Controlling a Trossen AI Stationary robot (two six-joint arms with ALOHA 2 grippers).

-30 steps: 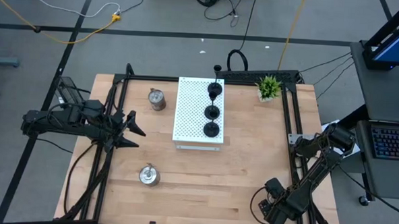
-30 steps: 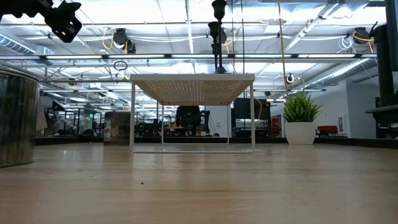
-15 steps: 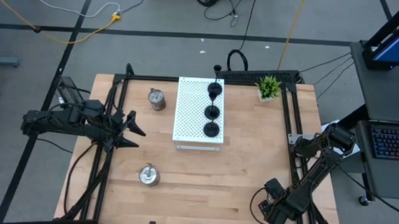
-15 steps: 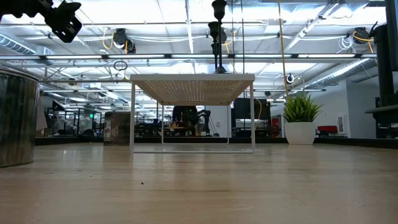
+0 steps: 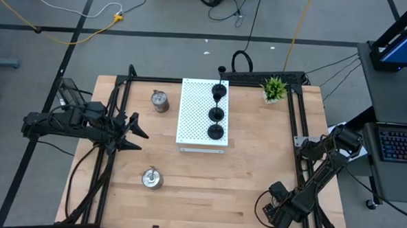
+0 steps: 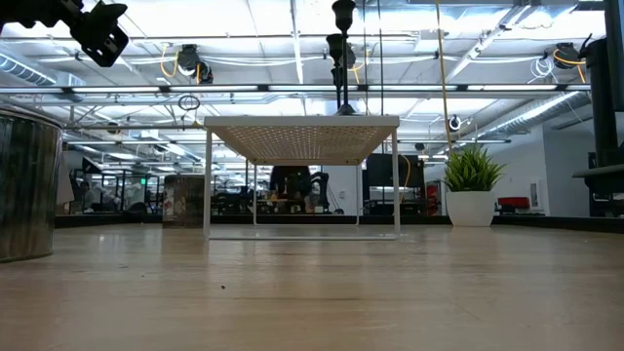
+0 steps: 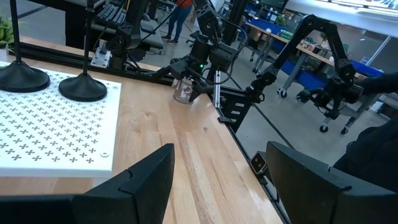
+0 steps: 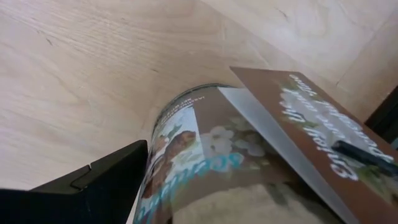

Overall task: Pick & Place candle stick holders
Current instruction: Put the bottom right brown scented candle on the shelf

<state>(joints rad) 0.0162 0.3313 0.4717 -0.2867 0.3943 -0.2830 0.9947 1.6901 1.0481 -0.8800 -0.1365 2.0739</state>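
Note:
Three black candle stick holders [image 5: 217, 114] stand in a row on the white perforated board [image 5: 193, 117]. One silver holder [image 5: 160, 100] stands on the table left of the board, and another [image 5: 151, 178] stands nearer the front. A third silver tin with a printed label [image 8: 205, 155] stands on the table at the near right corner, and the left wrist view also shows it [image 7: 183, 92]. My left gripper [image 5: 137, 133] is open and empty, high above the table left of the board. My right gripper [image 5: 276, 208] is low at the near right corner, open, with the tin close in front of it. My right gripper has the labelled tin between its fingers, one of which [image 8: 87, 186] shows beside the tin's wall. The other finger's tip shows in front of the tin's brown card. I cannot tell whether either finger touches the tin.
A small green potted plant [image 5: 274, 88] stands at the far right. Black frame rails [image 5: 299, 132] run along the table's sides. Bare wood [image 5: 256, 157] lies between the board and the right arm.

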